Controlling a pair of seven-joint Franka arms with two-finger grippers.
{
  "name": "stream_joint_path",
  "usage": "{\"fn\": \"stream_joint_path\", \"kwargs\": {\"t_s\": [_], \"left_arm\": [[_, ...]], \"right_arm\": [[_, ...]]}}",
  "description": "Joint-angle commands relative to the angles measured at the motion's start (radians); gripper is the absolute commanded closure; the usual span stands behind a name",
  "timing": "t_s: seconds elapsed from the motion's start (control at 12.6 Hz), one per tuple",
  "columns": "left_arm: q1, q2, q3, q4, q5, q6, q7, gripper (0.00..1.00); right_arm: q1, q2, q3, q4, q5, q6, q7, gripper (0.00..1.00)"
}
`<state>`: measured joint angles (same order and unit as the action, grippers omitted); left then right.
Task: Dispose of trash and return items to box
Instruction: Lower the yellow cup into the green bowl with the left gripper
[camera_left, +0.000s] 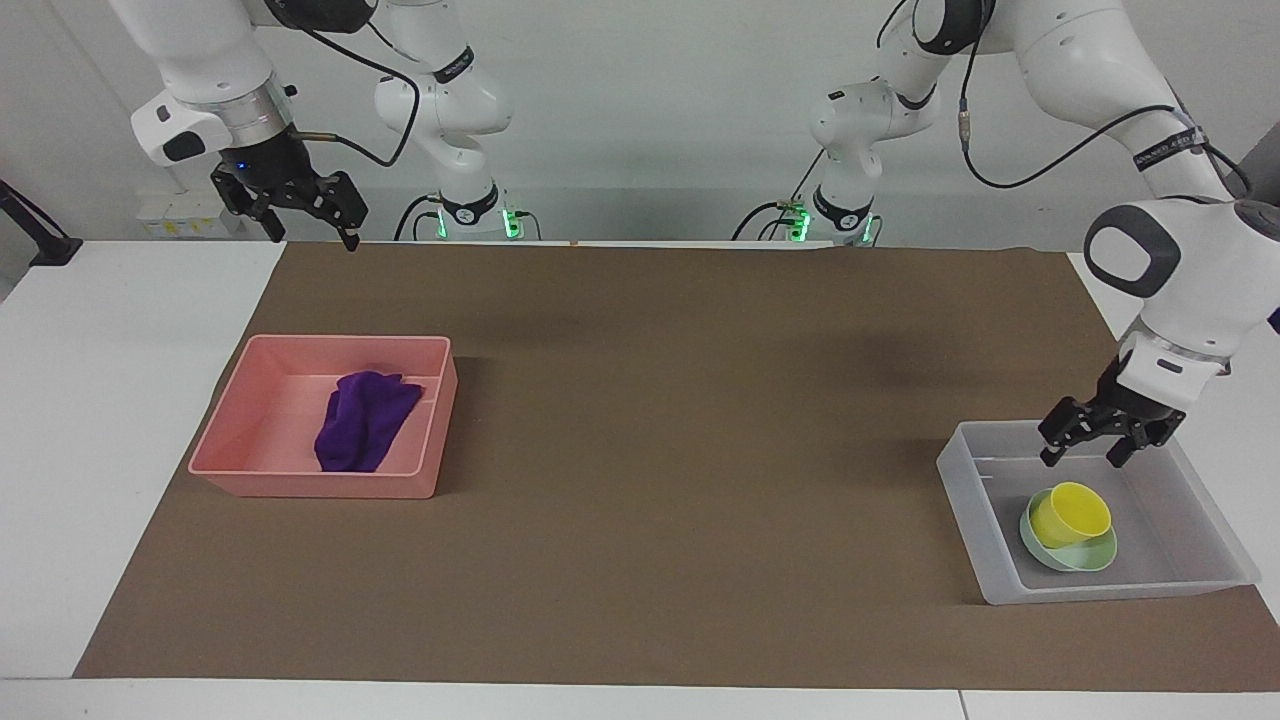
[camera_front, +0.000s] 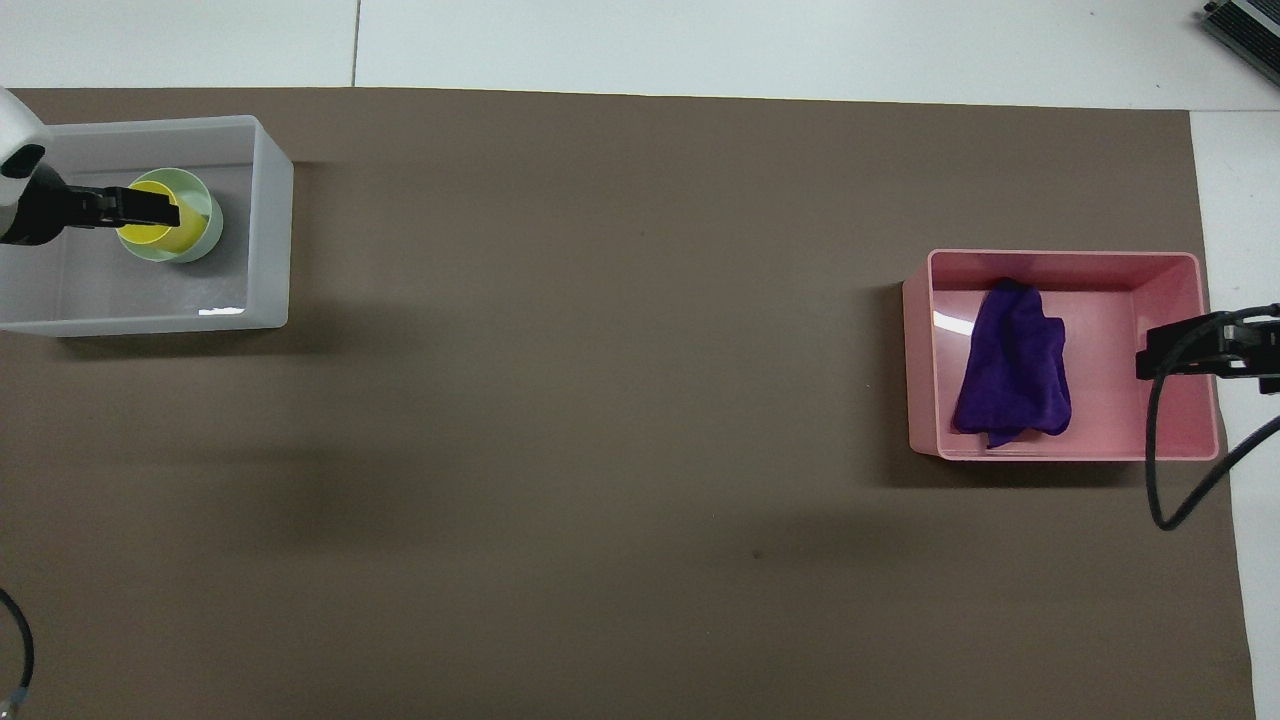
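a white table (camera_left: 110, 420) carries a large brown mat (camera_left: 680, 420) that covers most of its top, leaving bare white strips at both ends and along the edge farthest from the robots. a plain pale wall (camera_left: 640, 120) rises at the robots' end. the light is even, with soft shadows on the mat.

mat (camera_left: 700, 450) between pink bin (camera_left: 240, 465) and box (camera_left: 965, 480): open | cup (camera_left: 1070, 512) fills bowl (camera_left: 1085, 557)

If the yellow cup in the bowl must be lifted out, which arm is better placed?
Left, most likely. The left gripper hangs open over the clear bin, close to the yellow cup; the right gripper waits high near the pink bin.
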<state>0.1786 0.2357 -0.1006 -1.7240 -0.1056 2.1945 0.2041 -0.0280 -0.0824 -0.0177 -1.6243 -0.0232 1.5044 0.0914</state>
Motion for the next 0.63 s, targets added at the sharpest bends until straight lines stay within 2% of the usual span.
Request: {"fn": "stream_joint_path", "kwargs": {"t_s": [0.0, 0.16, 0.32, 0.56], "left_arm": [[-0.056, -0.165, 0.016, -0.175, -0.009, 0.001, 0.006, 0.00], [-0.092, -0.202, 0.016, -0.161, 0.001, -0.070, -0.017, 0.00], [-0.123, -0.223, 0.010, -0.128, 0.090, -0.128, -0.058, 0.00], [-0.156, -0.220, 0.007, 0.027, 0.104, -0.315, -0.114, 0.00]], "right_arm": [[-0.006, -0.036, 0.004, -0.046, 0.005, 0.030, -0.022, 0.00], [-0.007, -0.036, 0.004, -0.045, 0.005, 0.025, -0.021, 0.00], [-0.007, -0.036, 0.004, -0.045, 0.005, 0.030, -0.021, 0.00], [-0.007, -0.036, 0.004, -0.046, 0.005, 0.031, -0.021, 0.00]]}}
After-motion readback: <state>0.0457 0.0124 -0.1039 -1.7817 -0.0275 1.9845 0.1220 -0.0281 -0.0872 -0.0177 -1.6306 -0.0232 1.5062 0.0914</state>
